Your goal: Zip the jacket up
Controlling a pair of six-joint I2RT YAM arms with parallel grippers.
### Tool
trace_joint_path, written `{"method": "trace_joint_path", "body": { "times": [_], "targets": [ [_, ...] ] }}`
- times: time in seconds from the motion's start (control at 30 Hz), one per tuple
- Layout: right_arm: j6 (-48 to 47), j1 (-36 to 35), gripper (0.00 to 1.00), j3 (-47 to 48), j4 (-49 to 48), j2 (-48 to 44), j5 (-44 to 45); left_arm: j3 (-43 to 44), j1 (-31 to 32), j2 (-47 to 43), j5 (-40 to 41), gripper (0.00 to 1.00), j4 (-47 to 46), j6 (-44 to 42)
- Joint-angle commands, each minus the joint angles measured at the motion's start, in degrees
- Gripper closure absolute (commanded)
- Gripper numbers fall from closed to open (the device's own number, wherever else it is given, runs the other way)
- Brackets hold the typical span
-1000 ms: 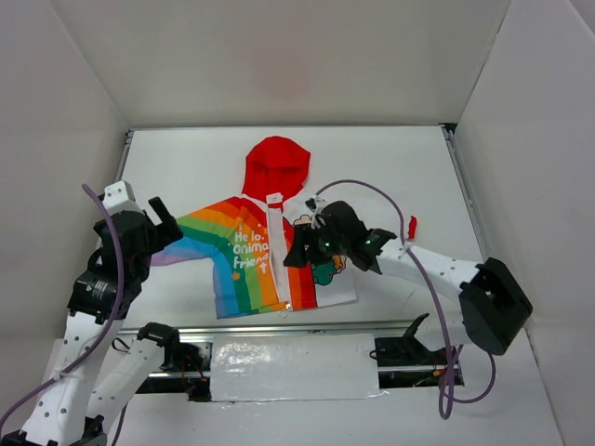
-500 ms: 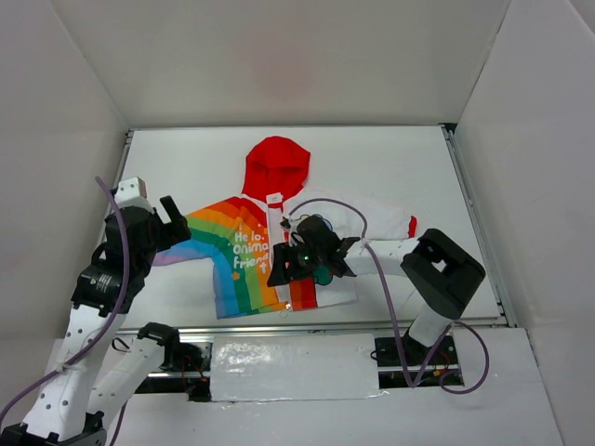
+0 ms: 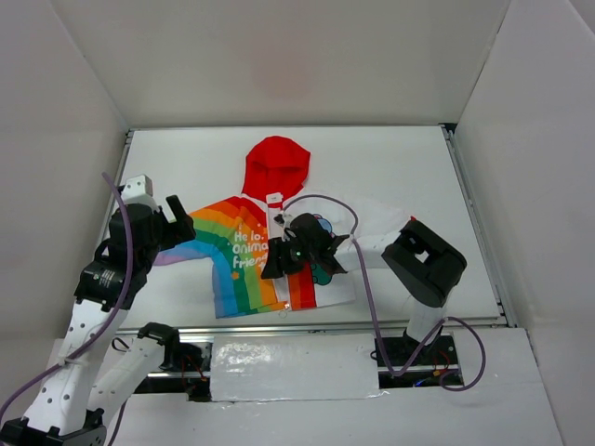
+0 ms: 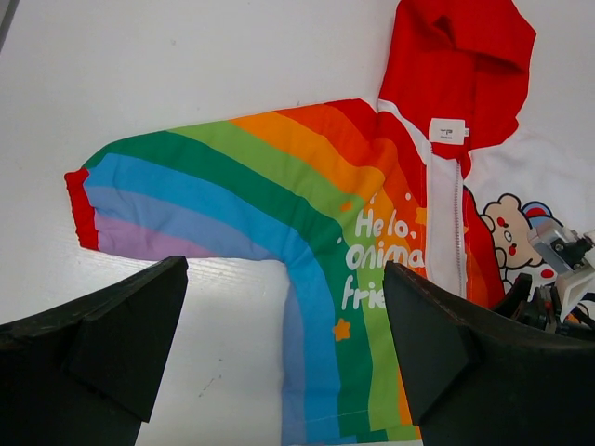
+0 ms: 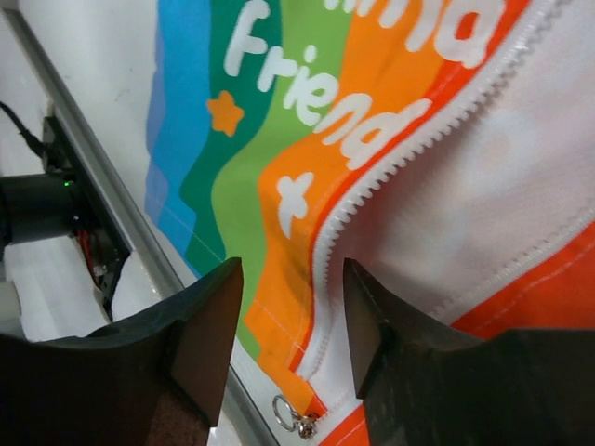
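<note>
The jacket (image 3: 244, 249) lies flat on the table, red hood (image 3: 277, 163) away from me, rainbow half on the left, white half on the right. My right gripper (image 3: 275, 264) hovers open just over the lower front. In the right wrist view its jaws (image 5: 290, 321) straddle the white zipper (image 5: 372, 186); the slider with its ring pull (image 5: 297, 420) sits at the hem, below the fingertips. My left gripper (image 3: 179, 216) is open and empty above the rainbow sleeve (image 4: 214, 195), whose red cuff (image 4: 82, 206) shows at the left.
White walls close in the table (image 3: 390, 167) on three sides. A metal rail (image 3: 279, 327) runs along the near edge just below the jacket's hem, and shows in the right wrist view (image 5: 102, 204). The right arm's purple cable (image 3: 358, 251) arcs over the white half.
My right gripper has moved left across the white half to the zipper's lower part, its arm folding back. My left gripper has shifted slightly right toward the rainbow sleeve.
</note>
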State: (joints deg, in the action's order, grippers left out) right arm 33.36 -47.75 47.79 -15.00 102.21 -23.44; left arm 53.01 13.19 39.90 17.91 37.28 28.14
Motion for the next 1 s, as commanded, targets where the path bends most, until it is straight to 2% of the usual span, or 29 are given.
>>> {"method": "trace_joint_path", "body": {
  "times": [0.0, 0.07, 0.13, 0.2, 0.5, 0.53, 0.6, 0.63, 0.7, 0.8, 0.83, 0.87, 0.93, 0.97],
  "targets": [
    [-0.32, 0.02, 0.46, -0.77, -6.79, -0.43, -3.19, -0.1, -0.18, 0.0, -1.47, 0.01, -2.3, -1.95],
    [0.03, 0.02, 0.51, -2.34, -8.27, -1.31, -3.54, -0.1, -0.18, 0.0, -1.48, 0.01, -2.3, -1.95],
    [1.08, 0.02, 0.67, -3.66, -9.42, -2.1, -4.15, -0.1, -0.18, -0.26, -1.48, 0.01, -2.38, -1.95],
    [1.96, -0.06, 0.73, -4.28, -10.13, -2.28, -5.03, -0.1, -0.1, -0.26, -1.48, 0.01, -2.39, -1.95],
    [5.83, -0.07, 0.72, -7.45, -15.31, -1.14, -7.41, -0.28, -0.18, -0.09, -1.56, 0.01, -2.38, -1.95],
    [6.53, -0.07, 0.83, -7.88, -16.19, -1.4, -7.58, -0.28, -0.18, 0.09, -1.56, 0.01, -2.38, -1.95],
    [7.06, 0.02, 0.97, -7.97, -16.63, -1.84, -7.76, -0.19, -0.18, 0.27, -1.56, 0.01, -2.38, -1.95],
    [7.76, 0.02, 1.0, -7.71, -16.64, -2.1, -7.93, -0.1, -0.18, 0.44, -1.65, 0.01, -2.3, -1.86],
    [8.64, 0.02, 1.0, -7.71, -17.51, -3.07, -8.63, 0.25, -0.18, 0.44, -2.26, 0.01, -2.03, -1.25],
    [12.41, 0.28, 1.0, -7.8, -19.7, -5.52, -9.51, -0.88, -0.18, -0.7, -10.85, 0.01, -2.12, 0.76],
    [15.21, 0.72, 1.0, -7.89, -20.5, -6.14, -9.78, -1.76, -0.18, -1.66, -17.75, 0.02, -2.47, 1.82],
    [16.8, 0.81, 1.0, -8.06, -21.55, -6.67, -10.04, -2.9, -0.18, -2.19, -21.22, 0.02, -2.91, 3.48],
    [21.27, 1.42, 1.0, -8.76, -24.89, -7.64, -10.22, -6.86, -0.18, -3.24, -27.99, 0.04, -5.27, 8.58],
    [22.87, 1.52, 1.0, -9.11, -26.29, -7.82, -9.96, -8.79, -0.18, -4.47, -34.46, 0.05, -6.76, 12.34]
  ]
}}
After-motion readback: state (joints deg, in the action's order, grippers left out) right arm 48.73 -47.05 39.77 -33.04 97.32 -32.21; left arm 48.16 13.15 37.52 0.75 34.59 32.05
